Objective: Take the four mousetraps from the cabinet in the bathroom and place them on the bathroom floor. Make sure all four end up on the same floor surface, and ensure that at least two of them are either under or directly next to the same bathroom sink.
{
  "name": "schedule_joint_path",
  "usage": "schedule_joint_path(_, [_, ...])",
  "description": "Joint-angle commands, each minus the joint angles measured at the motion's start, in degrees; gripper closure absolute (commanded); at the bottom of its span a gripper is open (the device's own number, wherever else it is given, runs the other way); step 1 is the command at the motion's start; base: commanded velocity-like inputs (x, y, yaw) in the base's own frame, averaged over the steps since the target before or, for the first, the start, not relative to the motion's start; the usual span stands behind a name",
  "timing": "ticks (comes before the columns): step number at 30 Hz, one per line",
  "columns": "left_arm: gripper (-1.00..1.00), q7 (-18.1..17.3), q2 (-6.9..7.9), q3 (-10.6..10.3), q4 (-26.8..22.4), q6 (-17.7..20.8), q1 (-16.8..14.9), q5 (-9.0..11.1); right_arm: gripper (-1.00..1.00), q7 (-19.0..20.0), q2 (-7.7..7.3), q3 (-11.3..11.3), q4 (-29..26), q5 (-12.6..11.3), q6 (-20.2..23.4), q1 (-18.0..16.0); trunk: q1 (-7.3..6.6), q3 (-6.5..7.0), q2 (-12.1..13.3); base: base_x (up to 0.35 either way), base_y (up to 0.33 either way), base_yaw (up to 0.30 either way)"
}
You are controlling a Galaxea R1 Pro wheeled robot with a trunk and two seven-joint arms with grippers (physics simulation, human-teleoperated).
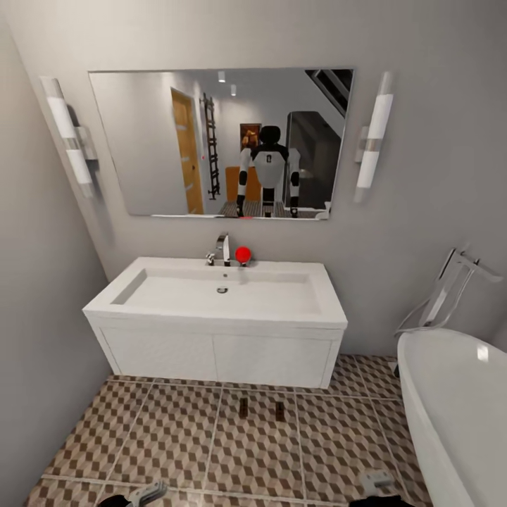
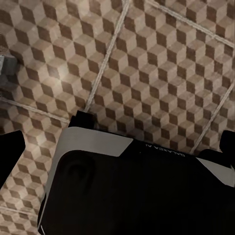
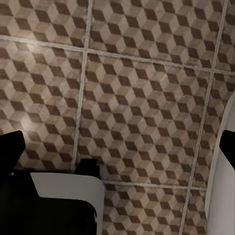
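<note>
- Two mousetraps (image 1: 243, 407) (image 1: 279, 412) lie side by side on the bathroom floor (image 1: 176, 443), just before the sink (image 1: 218, 296), ahead of both grippers.
- Left gripper (image 2: 117, 134) and right gripper (image 3: 117, 147) hang over bare tiles, fingers spread, grasping nothing.

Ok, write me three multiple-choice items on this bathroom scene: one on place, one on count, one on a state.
1. Where do the mousetraps lie?
A. in the sink
B. on the bathroom floor before the sink
C. in the bathtub

2. How many mousetraps show on the floor?
A. two
B. four
C. none

3. How do the sink's cupboard doors stand?
A. both open
B. one open
C. both shut

Answers: 1 B, they rest on the patterned tiles just in front of the white base. 2 A, two small dark boards lie side by side. 3 C, the front is flush.
</note>
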Motion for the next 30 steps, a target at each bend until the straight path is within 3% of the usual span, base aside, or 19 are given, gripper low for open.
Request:
schedule_joint_path(1, [-1.00, -0.2, -0.01, -0.5, 0.1, -0.2, -0.1, 0.5, -1.00, -0.1, -0.01, -0.5, 0.1, 0.6, 0.1, -0.1, 0.02, -0.01, -0.1, 0.000, 0.000, 0.137])
schedule_joint_path(13, [-1.00, 0.0, -0.03, -0.5, 0.1, -3.5, 0.2, 0.5, -1.00, 0.0, -0.02, -0.5, 0.1, 0.5, 0.1, -0.1, 0.02, 0.54, -0.1, -0.020, -0.008, 0.087])
schedule_joint_path(23, [-1.00, 0.0, -0.10, -0.6, 0.1, -3.6, 0.2, 0.5, -1.00, -0.1, -0.01, -0.5, 0.1, 0.6, 0.1, -0.1, 0.02, 0.61, -0.1, -0.233, -0.111, 0.035])
schedule_joint_path(30, [-1.00, 0.0, -0.12, -0.6, 0.1, -3.6, 0.2, 0.5, -1.00, -0.1, -0.01, -0.5, 0.1, 0.6, 0.1, -0.1, 0.02, 0.80, -0.1, -0.254, -0.135, 0.207])
